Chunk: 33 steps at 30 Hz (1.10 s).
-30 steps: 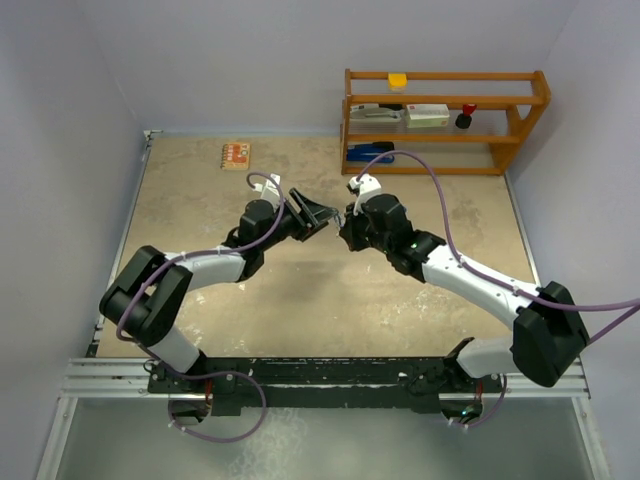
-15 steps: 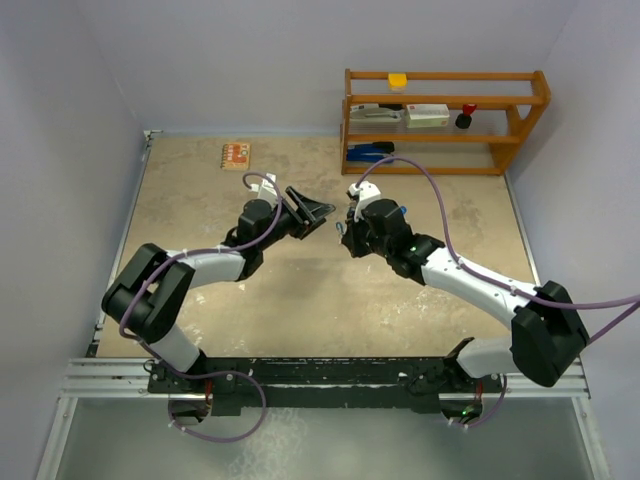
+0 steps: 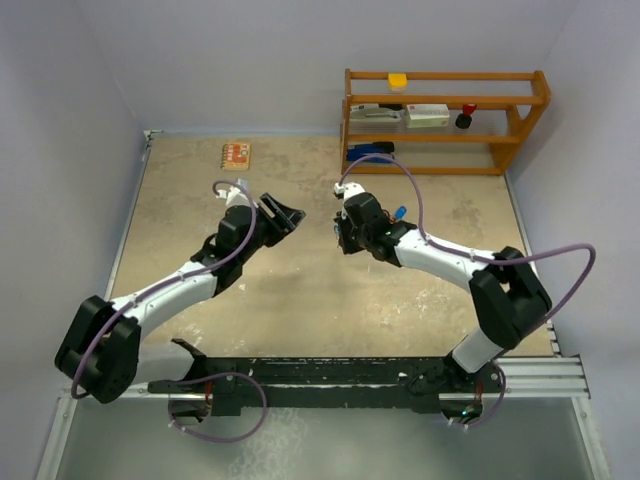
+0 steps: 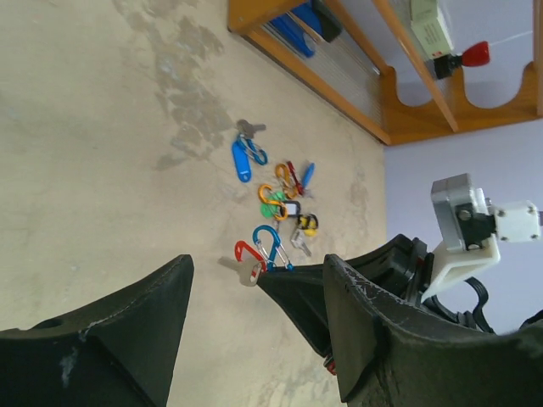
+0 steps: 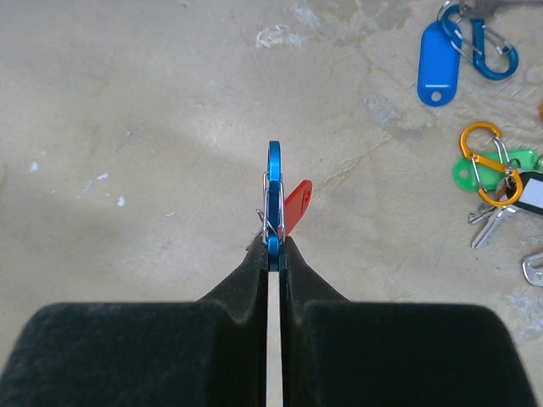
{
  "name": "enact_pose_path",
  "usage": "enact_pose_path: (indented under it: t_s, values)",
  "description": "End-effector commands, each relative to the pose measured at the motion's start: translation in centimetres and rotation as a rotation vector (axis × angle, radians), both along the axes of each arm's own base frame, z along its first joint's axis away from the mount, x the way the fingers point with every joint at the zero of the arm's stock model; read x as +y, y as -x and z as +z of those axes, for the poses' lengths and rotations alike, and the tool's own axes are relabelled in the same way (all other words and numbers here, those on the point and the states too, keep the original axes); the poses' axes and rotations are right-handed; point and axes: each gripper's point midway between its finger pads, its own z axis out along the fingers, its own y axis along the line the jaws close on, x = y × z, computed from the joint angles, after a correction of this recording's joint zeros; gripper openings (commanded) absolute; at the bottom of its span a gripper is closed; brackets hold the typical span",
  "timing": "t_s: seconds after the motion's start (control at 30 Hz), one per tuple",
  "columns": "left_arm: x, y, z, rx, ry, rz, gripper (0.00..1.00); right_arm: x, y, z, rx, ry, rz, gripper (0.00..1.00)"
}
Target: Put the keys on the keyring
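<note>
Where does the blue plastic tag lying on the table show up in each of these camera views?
Top external: the blue tag is a tiny blue speck right of centre, just beyond the right arm.
Left wrist: the blue tag lies left of centre, in the upper half.
Right wrist: the blue tag is at the upper right.
Shared landmark: the right gripper, shut on a blue clip, shows in all three.

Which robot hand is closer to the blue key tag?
Right. The right gripper, shut on a blue clip, hangs near the blue key tag; the open left gripper is farther, beyond the right one.
</note>
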Motion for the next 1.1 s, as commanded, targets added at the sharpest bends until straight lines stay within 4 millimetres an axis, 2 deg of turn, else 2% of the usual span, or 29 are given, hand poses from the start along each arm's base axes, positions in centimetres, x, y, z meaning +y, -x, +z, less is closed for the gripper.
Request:
enact_pose_path:
  t_s: [0.0,0.33,0.4,0.47,0.53,0.63,0.87,1.0,1.03,1.07]
  values:
    - [3.4,0.5,-1.2,0.009,-0.15,0.098,0.6,1.0,-1.7,1.1,-0.029,-0.011,-0.002,0.0]
    - [4.9,1.3,-0.9,0.004,-0.191,0.12,0.6,2.1,-4.0,0.3,-0.036,0.008,-0.019,0.0]
    - [4.9,1.3,-0.7,0.0,-0.193,0.12,0.6,2.0,-4.5,0.7,-0.052,0.004,-0.034,0.12]
    - [5.0,1.4,-0.6,-0.002,-0.194,0.121,0.6,1.8,-4.7,1.2,-0.072,-0.004,-0.052,0.31]
    - [5.0,1.4,-0.6,-0.004,-0.192,0.121,0.6,1.4,-4.8,1.9,-0.094,-0.017,-0.067,0.44]
    - [5.0,1.4,-0.4,-0.006,-0.19,0.119,0.6,0.7,-4.7,3.1,-0.129,-0.028,-0.088,0.51]
    - [5.4,1.3,-0.2,-0.01,-0.2,0.133,0.6,-2.1,-2.8,6.5,-0.2,-0.063,-0.158,0.59]
    - [6.8,1.3,0.6,-0.018,-0.247,0.186,0.62,-5.6,-1.4,8.4,-0.266,-0.078,-0.286,0.85]
    - [7.3,1.3,0.9,-0.023,-0.261,0.203,0.63,-6.9,-1.0,8.1,-0.273,-0.062,-0.329,0.94]
    - [7.7,1.4,1.4,-0.035,-0.27,0.218,0.63,-7.7,-0.6,8.4,-0.281,-0.057,-0.364,0.99]
